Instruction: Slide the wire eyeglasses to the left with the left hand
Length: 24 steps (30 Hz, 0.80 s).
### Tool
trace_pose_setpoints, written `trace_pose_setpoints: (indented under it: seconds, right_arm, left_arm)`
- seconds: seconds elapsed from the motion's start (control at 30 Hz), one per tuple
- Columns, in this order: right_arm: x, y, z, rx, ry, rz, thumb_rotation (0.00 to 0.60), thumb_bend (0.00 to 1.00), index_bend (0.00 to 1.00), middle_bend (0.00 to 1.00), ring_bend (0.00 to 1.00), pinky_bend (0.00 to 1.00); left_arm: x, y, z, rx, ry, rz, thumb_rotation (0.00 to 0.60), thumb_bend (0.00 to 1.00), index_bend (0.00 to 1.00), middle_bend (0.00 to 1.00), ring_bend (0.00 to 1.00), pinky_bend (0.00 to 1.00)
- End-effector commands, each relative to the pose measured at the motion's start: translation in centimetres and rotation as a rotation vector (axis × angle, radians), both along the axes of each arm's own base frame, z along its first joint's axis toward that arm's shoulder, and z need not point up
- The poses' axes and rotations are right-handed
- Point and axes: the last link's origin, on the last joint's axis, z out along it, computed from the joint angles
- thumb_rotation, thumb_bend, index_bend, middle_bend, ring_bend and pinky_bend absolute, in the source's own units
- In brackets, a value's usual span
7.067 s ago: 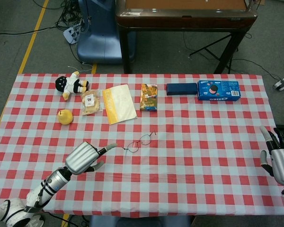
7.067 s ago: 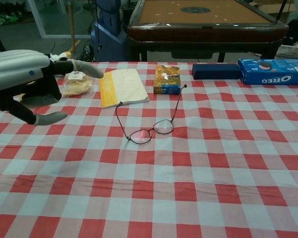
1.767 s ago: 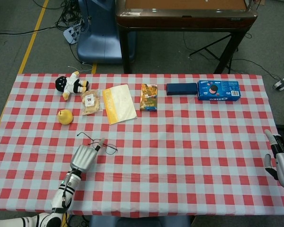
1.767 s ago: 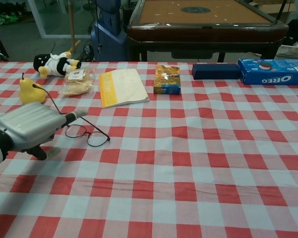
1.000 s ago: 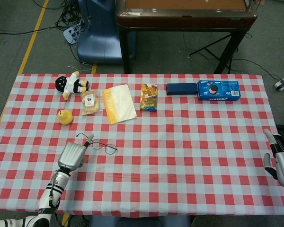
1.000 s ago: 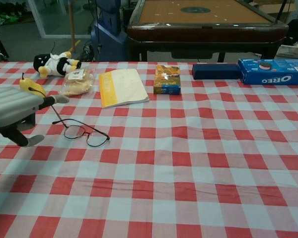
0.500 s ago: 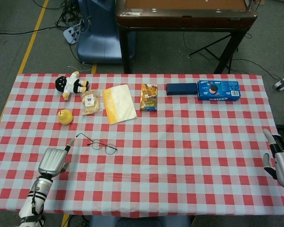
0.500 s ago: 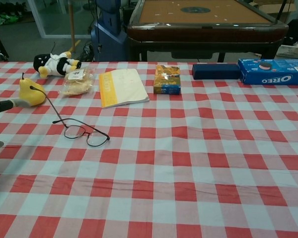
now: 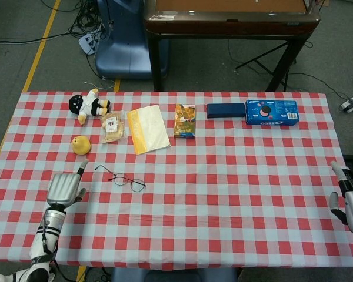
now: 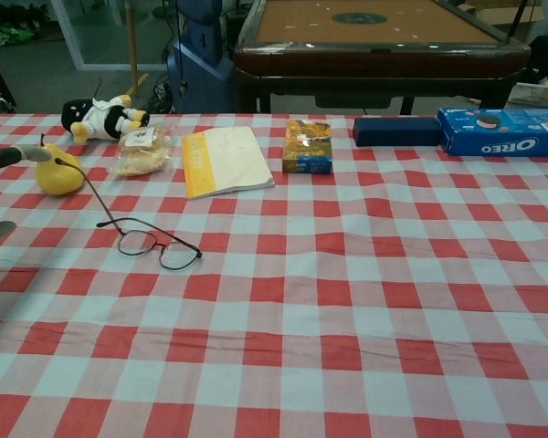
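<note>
The wire eyeglasses lie half folded on the red-and-white checked tablecloth, left of the middle, one temple arm reaching up toward the pear. My left hand hovers near the table's front left, a short way left of the glasses and apart from them, fingers extended and holding nothing. In the chest view only its fingertips show at the left edge. My right hand is at the far right edge, fingers spread and empty.
A yellow pear sits just beyond the left hand. Along the back lie a panda plush, a bagged snack, a yellow booklet, a small orange box, a dark blue case and an Oreo box.
The left hand slid the glasses from the table's middle to the left, let go, and has drawn back leftward. Over the last second the glasses stayed still. The right hand barely moved.
</note>
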Motion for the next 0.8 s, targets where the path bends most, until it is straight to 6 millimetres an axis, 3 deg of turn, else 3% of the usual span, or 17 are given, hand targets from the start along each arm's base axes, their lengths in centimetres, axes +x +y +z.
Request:
trace_pose_setpoints:
  seconds: [0.03, 0.8]
  right_arm:
    - [0.0, 0.0, 0.1, -0.003, -0.001, -0.001, 0.6, 0.59, 0.0, 0.21, 0.17, 0.17]
    - [-0.6, 0.6, 0.4, -0.017, -0.004, -0.021, 0.6, 0.59, 0.0, 0.22, 0.18, 0.17]
  left_arm:
    - [0.6, -0.3, -0.8, -0.024, 0.001, -0.018, 0.6, 0.4, 0.0, 0.98, 0.9, 0.91]
    - [5.3, -1.6, -5.4, -0.108, -0.063, -0.095, 0.6, 0.4, 0.0, 0.98, 0.9, 0.91]
